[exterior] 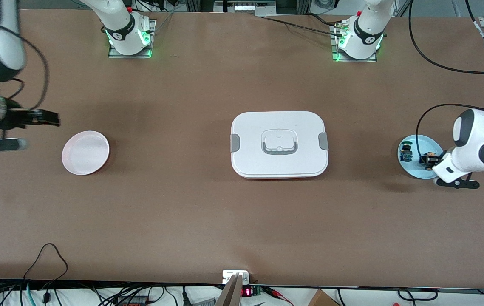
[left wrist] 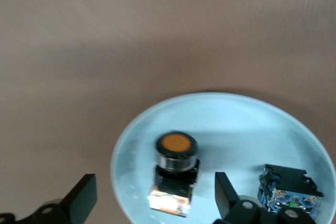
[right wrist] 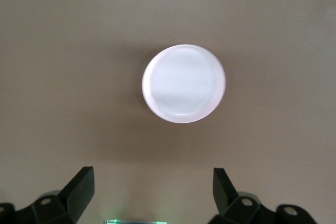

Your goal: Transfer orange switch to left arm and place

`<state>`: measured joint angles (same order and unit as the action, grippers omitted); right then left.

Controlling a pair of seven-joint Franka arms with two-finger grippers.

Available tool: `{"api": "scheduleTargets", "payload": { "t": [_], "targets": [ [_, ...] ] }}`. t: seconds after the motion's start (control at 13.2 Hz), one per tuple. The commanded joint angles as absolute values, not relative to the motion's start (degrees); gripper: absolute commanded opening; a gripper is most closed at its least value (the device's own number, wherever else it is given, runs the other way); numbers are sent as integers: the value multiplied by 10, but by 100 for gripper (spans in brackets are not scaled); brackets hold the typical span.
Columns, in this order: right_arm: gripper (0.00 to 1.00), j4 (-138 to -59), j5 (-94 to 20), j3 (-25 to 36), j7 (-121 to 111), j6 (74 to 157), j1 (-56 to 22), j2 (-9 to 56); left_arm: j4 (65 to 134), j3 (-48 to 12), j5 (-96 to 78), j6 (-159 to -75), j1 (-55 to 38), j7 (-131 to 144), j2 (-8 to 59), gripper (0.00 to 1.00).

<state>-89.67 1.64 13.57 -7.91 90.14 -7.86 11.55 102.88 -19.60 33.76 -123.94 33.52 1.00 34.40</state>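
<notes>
Sitting in the blue plate (left wrist: 220, 114) beside a blue switch (left wrist: 289, 195), the orange switch (left wrist: 176, 174) is lying between the left gripper (left wrist: 152, 195)'s wide jaws; pink plate (right wrist: 184, 83) empty under wide-jawed right gripper (right wrist: 152, 192); box (exterior: 279, 144) mid-table.

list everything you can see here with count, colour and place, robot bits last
orange switch: one, black body with orange cap, on the blue plate
blue switch: one, blue and black block, beside the orange switch on the same plate
blue plate: one, pale blue, at the left arm's end of the table
pink plate: one, pale pink, nothing on it, at the right arm's end
box: one, white with grey clips and a reddish base edge, mid-table between the plates
left gripper: one, black fingers open, straddling the orange switch over the blue plate
right gripper: one, black fingers open, moving in the air near the pink plate
</notes>
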Motion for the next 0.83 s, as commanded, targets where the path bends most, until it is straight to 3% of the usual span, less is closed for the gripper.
{"api": "scheduleTargets", "payload": {
  "t": [0.0, 0.15, 0.38, 0.76],
  "targets": [
    [100, -881, 20, 113, -42, 905, -49, 109, 1020, -220, 342, -1230, 340, 4, 297, 100],
    [100, -861, 26, 102, -13, 897, -54, 110, 999, -249, 327, -1196, 340, 4, 272, 100],
    [100, -851, 21, 35, -9, 903, 2, 110, 907, -322, 297, -1042, 338, 4, 259, 100],
    [100, -882, 19, 33, -13, 905, 4, 91, 857, -344, 223, -985, 333, 4, 245, 100]
  ]
}}
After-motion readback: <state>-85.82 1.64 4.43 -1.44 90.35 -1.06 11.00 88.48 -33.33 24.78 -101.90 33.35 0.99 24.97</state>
